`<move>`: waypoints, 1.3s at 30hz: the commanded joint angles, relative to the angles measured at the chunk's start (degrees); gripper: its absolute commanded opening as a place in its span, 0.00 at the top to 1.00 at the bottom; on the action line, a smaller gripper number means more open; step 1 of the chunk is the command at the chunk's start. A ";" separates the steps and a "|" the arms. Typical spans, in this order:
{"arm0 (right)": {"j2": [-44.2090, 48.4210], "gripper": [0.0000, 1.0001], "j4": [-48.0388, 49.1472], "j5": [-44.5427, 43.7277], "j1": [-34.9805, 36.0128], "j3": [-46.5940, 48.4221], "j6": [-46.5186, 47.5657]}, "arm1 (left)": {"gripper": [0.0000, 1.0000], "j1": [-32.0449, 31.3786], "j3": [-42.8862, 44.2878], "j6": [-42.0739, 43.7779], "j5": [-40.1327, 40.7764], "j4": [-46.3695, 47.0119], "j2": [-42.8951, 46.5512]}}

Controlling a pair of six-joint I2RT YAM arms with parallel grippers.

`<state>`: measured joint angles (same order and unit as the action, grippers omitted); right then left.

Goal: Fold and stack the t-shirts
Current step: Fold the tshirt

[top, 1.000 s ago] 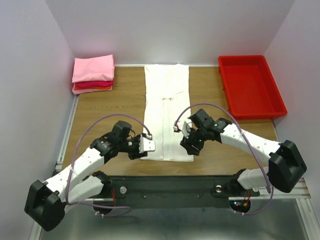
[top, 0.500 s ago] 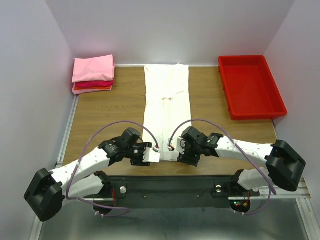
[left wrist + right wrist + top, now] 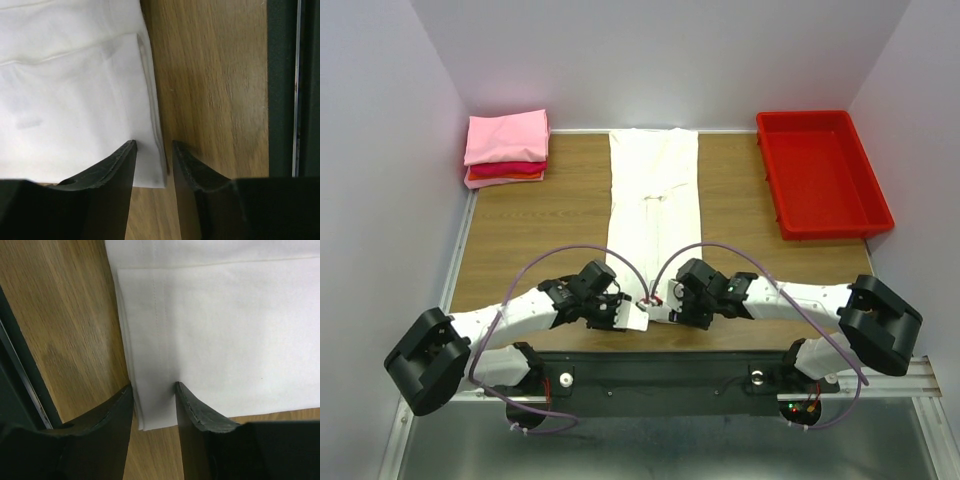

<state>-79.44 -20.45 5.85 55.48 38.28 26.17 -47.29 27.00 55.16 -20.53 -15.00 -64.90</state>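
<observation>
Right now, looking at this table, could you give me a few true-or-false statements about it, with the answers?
1. A long folded white cloth t-shirt lies down the middle of the wooden table. True.
2. Both grippers are at the shirt's far end. False: the left gripper and the right gripper are at its near hem, close to the arm bases.
3. A stack of pink and red cloth t-shirts sits at the far left corner. True.
4. The red plastic tray holds a folded shirt. False: no shirt is in it; it sits at the far right.
5. Each gripper's jaws stand apart with a near corner of the white shirt between them. True.
</observation>
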 commanded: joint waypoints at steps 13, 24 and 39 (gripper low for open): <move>-2.84 0.99 3.22 -8.83 0.59 -3.39 0.37 | 0.97 -3.78 5.60 -4.79 7.53 0.24 -9.01; 3.85 0.99 -3.37 -10.42 -0.46 2.84 5.46 | 1.00 -3.34 14.12 -9.36 2.87 -6.79 -1.89; 7.28 0.99 -16.54 -1.11 -3.46 9.62 17.51 | 1.00 -4.11 17.21 -3.22 -1.35 -15.39 0.04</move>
<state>-75.09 -30.70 0.25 50.72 47.13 39.64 -49.47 42.37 49.76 -19.44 -24.84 -65.78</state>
